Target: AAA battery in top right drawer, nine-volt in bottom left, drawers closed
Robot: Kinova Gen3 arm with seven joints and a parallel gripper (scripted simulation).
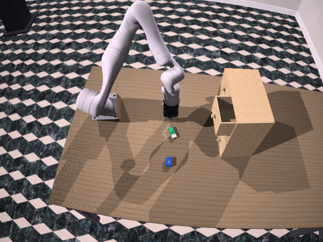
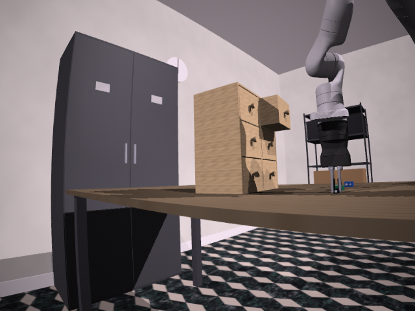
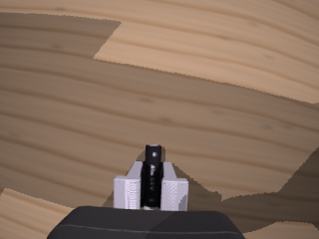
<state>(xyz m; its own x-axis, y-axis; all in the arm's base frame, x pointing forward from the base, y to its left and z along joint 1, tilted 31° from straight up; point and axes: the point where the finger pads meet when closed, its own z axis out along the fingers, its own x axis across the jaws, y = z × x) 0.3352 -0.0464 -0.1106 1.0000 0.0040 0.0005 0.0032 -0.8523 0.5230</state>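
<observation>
— Where was the AAA (image 3: pixel 154 159)?

— Down on the table (image 1: pixel 109 166), lying between the pads (image 3: pixel 127 193) of the claw (image 3: pixel 152 187). In the wrist view the pads sat tight against its black sides, so I judged the claw clamped on it, not yet lifted.

— What could have gone wrong?

— The cell is thin, round and smooth. A grip off its middle might let it swivel or slip on the way up. The green block (image 1: pixel 172 132) lay just beside, and a low swing could knock it. The top right drawer (image 1: pixel 214 114) stood well out of the chest (image 1: pixel 248 91). A bump from the arm might droop it or shove the chest.

— Which view helped most?

— Only the wrist view showed the AAA. The top view hid it under the claw, yet showed the open drawer's hollow and the nine-volt (image 1: pixel 168 161) well apart. The side view showed the fingers (image 2: pixel 331 179) reaching the table.
</observation>
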